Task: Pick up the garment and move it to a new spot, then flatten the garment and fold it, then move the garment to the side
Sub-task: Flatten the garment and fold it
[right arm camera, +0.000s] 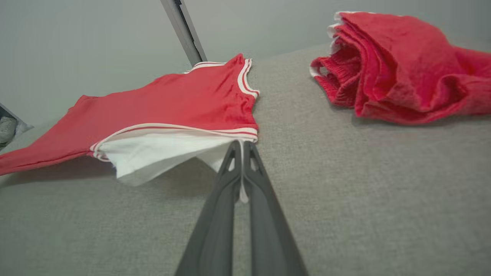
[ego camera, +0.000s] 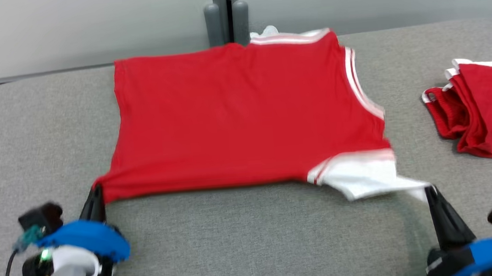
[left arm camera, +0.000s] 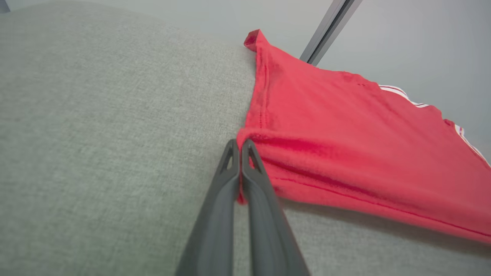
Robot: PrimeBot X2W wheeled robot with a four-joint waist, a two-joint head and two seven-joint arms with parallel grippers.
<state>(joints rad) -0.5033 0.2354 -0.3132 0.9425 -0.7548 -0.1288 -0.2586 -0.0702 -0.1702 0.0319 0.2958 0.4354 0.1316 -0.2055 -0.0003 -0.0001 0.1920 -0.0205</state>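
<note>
Garment (ego camera: 240, 116): red sleeveless jersey, white trim.
Pose: spread nearly flat on the grey table (ego camera: 254, 242), near edge slightly raised.
Corners: near two pinched in my left tool (ego camera: 96, 192) and right tool (ego camera: 429, 191).

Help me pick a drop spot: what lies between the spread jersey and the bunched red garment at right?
Nothing: only grey surface separates the spread jersey from the bunched red garment, seen in the head view and the right wrist view.
</note>
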